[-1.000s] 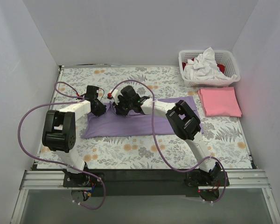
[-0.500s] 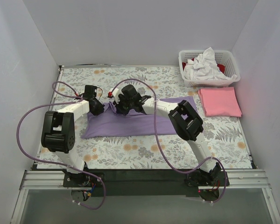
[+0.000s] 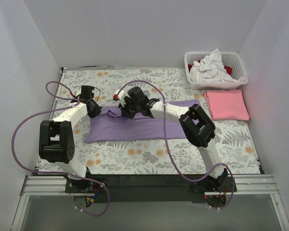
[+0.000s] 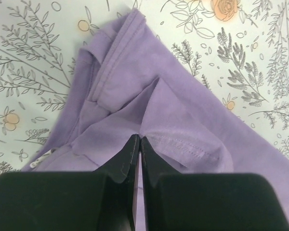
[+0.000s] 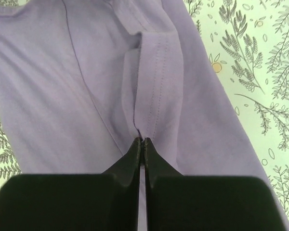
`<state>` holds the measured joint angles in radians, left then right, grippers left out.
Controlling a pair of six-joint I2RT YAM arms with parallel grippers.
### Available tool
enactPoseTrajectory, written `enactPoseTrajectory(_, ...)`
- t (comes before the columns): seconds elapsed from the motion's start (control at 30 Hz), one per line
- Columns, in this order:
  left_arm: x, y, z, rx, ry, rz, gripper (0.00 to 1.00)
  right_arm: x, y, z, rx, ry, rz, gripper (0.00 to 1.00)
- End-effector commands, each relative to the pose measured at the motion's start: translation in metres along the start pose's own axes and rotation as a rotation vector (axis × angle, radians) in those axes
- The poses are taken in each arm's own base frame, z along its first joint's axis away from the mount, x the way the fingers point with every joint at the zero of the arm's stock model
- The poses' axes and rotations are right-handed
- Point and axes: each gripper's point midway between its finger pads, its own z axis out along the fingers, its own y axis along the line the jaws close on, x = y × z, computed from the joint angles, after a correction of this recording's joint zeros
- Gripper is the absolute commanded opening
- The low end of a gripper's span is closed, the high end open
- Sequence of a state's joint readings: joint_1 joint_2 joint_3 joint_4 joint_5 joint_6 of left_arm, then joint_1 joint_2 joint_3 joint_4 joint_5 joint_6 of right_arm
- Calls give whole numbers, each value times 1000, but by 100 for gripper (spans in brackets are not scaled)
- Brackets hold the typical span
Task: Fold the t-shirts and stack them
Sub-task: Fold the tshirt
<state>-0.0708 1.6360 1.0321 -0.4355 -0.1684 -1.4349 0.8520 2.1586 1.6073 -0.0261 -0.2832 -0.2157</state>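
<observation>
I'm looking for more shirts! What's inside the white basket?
The basket holds a crumpled white t-shirt, with bits of a red one peeking out. Anything beneath is covered.

My top view sits high behind the near edge of the worktop (image 3: 144, 159) and looks down and forward, far enough off to take in every edge and corner. My left wrist view looks along its own left pincer (image 4: 138, 140), very close over the tee (image 4: 183, 110), toward the worktop's left edge. My right wrist view looks past the right pincer (image 5: 141, 141), equally close, nearer the middle. Each wrist view shares its patch of tee with the top view; whether the two overlap each other, I can't tell.
</observation>
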Motion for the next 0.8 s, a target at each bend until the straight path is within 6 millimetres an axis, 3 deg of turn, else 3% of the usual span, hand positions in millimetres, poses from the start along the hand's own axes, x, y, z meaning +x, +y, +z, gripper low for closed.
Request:
enactPoseTrajectory(0.0, -23, -2, -23, 2, -61, 16, 0, -18, -2, -15, 13, -44, -33, 1)
enactPoseTrajectory(0.17, -24, 13, -26, -41, -54, 12, 0, -10, 3, -16, -4, -27, -29, 1)
enactPoseTrajectory(0.5, -39, 9, -36, -48, -72, 16, 0, -8, 5, -22, -4, -21, -29, 1)
enactPoseTrajectory(0.77, -20, 24, -27, -84, -32, 16, 0, 1, 14, -23, -42, 1, -16, 1)
